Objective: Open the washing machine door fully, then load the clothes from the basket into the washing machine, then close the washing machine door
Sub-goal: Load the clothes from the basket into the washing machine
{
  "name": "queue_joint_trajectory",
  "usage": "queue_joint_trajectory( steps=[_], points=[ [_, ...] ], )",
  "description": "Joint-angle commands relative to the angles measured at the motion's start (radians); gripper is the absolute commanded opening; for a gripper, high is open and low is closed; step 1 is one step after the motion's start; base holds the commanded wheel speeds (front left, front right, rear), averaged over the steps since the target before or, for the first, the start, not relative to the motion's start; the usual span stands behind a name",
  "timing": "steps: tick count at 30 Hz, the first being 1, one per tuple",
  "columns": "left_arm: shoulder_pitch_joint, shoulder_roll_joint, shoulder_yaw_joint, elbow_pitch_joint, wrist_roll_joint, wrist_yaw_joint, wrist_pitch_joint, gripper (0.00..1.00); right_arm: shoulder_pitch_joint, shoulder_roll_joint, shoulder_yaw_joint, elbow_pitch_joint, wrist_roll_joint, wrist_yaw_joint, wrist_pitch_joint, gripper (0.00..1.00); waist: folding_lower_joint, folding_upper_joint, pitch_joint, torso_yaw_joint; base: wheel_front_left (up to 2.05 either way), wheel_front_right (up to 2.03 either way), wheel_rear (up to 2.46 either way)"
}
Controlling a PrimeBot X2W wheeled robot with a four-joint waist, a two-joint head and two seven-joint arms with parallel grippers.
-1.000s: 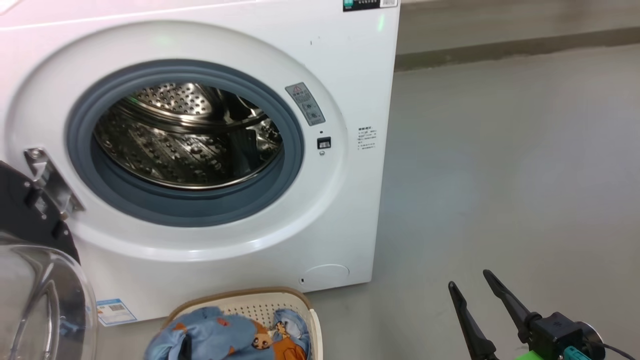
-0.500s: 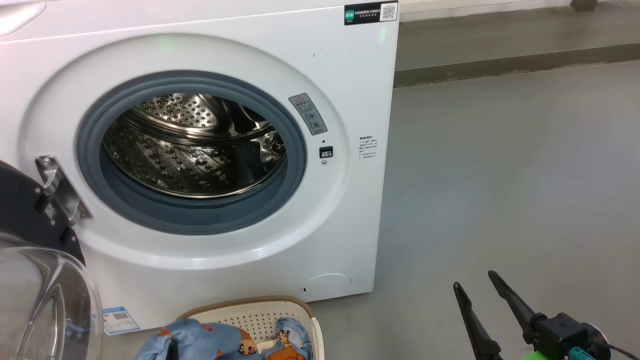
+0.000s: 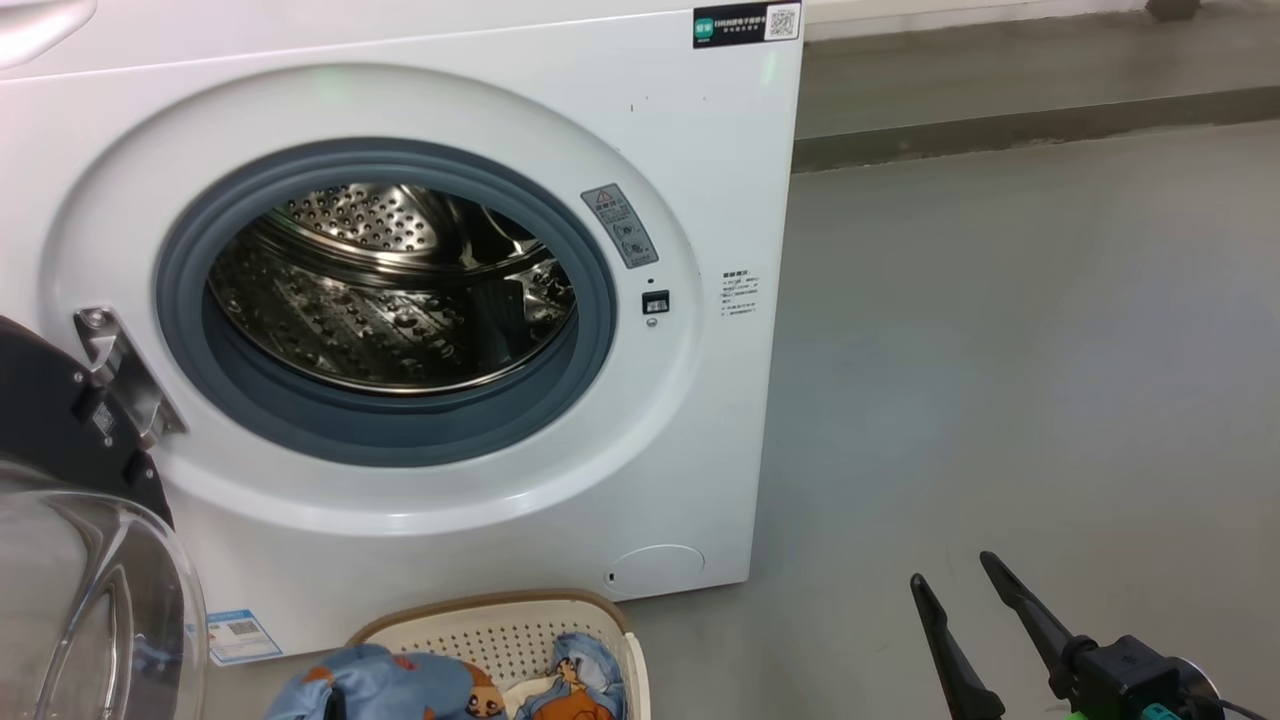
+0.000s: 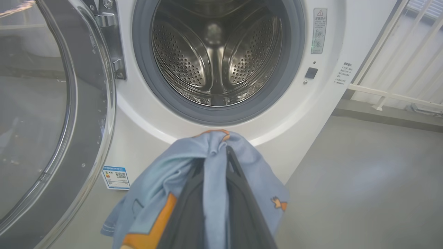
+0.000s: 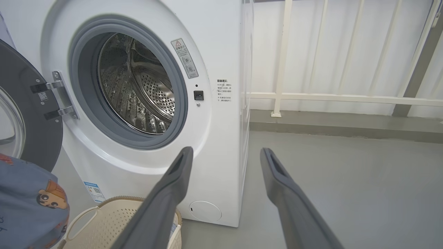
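The left gripper (image 4: 214,155) is clamped on the clothes (image 4: 162,186). The open drum (image 4: 214,52) of the washing machine (image 4: 145,124) lies directly ahead, slightly above. The right gripper (image 5: 226,152), fingers apart, is farther off.

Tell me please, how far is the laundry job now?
Done: the washing machine door stands open. In hand: the left gripper is shut on the clothes, over the basket. Remaining: putting them into the empty drum, then closing the door. The right gripper is open, holding nothing.
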Motion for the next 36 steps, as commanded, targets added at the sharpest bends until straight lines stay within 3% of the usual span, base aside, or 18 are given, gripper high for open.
queue_joint_trajectory(
  steps=[1, 14, 25, 36],
  points=[
    [-0.029, 0.012, 0.039, -0.028, -0.001, 0.005, -0.014, 0.00, -0.018, -0.007, 0.016, -0.026, 0.004, 0.002, -0.005, 1.00, 0.0000, 0.0000, 0.001, 0.000, 0.00, 0.00, 0.00],
    [-0.091, 0.002, 0.026, -0.013, -0.007, 0.003, -0.006, 0.00, -0.039, 0.006, 0.009, -0.019, -0.004, 0.002, -0.005, 1.00, 0.0000, 0.0000, 0.035, -0.021, 0.00, 0.00, 0.00],
    [-0.203, 0.019, 0.041, 0.005, -0.026, -0.015, 0.010, 0.00, -0.062, 0.049, 0.024, -0.028, -0.022, 0.002, -0.005, 1.00, 0.0000, 0.0000, 0.131, -0.092, 0.00, 0.00, 0.00],
    [-0.440, 0.101, 0.135, 0.014, -0.040, -0.013, 0.030, 0.00, -0.124, 0.090, 0.053, -0.062, -0.029, 0.002, -0.005, 1.00, 0.0000, 0.0000, 0.313, -0.192, 0.00, 0.00, 0.00]
  ],
)
